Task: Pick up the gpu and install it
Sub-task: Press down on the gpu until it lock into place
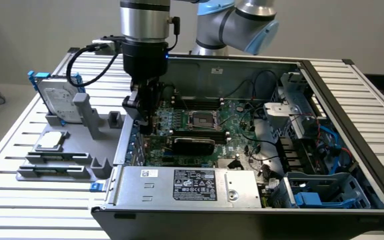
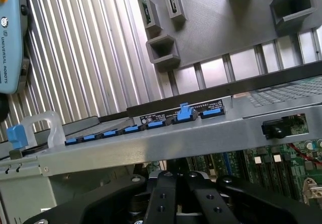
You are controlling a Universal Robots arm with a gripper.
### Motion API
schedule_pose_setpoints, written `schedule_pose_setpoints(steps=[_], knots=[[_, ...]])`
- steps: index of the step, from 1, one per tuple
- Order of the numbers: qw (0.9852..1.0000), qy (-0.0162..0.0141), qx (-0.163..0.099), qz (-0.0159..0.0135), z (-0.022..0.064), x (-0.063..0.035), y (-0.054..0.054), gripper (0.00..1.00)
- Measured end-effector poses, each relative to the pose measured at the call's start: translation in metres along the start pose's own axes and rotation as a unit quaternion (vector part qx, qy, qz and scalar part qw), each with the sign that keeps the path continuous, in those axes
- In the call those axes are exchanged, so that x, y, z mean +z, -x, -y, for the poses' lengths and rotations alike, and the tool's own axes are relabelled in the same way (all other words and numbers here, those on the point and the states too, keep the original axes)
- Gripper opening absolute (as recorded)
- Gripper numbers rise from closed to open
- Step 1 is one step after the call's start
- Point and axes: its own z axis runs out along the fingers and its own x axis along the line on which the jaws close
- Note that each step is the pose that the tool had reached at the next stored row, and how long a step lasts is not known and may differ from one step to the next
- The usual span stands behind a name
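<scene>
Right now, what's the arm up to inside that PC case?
The gripper is shut and lowered at the open computer case's wall on the exterior view's left, over the motherboard. A black card, seemingly the gpu, sits across the board. The hard drive stands in the grey holder outside.

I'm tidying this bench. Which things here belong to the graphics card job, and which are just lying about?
Job: gripper, shut, inside the computer case; motherboard; black card, probably the graphics card.
Lying about: hard drive, processor, memory sticks, grey holder.
</scene>
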Motion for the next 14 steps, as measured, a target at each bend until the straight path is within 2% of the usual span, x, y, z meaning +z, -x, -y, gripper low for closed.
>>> schedule_pose_setpoints(steps=[3, 9, 12, 14], knots=[[0.9999, 0.0036, 0.011, -0.0005, 0.0001, 0.0001, -0.0004, 0.11], [0.9990, 0.0148, 0.043, -0.0018, 0.0001, 0.0002, -0.0004, 0.11], [0.9984, 0.0182, 0.053, -0.0023, 0.0001, 0.0001, -0.0003, 0.11], [0.9982, 0.0191, 0.056, -0.0023, 0.0007, 0.0002, -0.0001, 0.11]])
